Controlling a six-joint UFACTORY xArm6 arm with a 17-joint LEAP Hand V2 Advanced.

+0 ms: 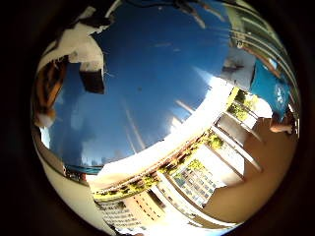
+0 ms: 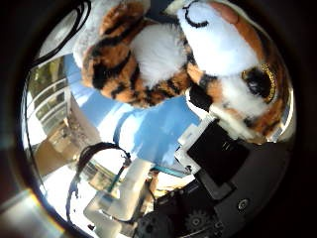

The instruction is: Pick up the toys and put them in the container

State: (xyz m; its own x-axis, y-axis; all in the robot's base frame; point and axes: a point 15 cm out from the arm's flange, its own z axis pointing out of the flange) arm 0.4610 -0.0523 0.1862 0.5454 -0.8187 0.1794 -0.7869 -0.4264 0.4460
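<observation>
A plush tiger toy (image 2: 163,55), orange with black stripes and a white belly and muzzle, fills much of the right thumb side palm view, close against the palm. My hand (image 2: 213,159) shows as white and black parts beside the tiger's head, and a finger (image 2: 203,99) presses against the head. The hand is shut on the tiger and holds it above a blue surface (image 1: 148,88). In the right little finger side palm view another finger (image 1: 91,67) reaches in at the edge. A blue-green thing (image 1: 268,88) stands past the blue surface's edge; I cannot tell whether it is the container.
The blue surface has a pale edge (image 1: 167,147). Beyond it lie pale floor and white railing posts (image 1: 236,133). The brown and orange thing (image 1: 51,87) at the picture's edge is the tiger in my hand.
</observation>
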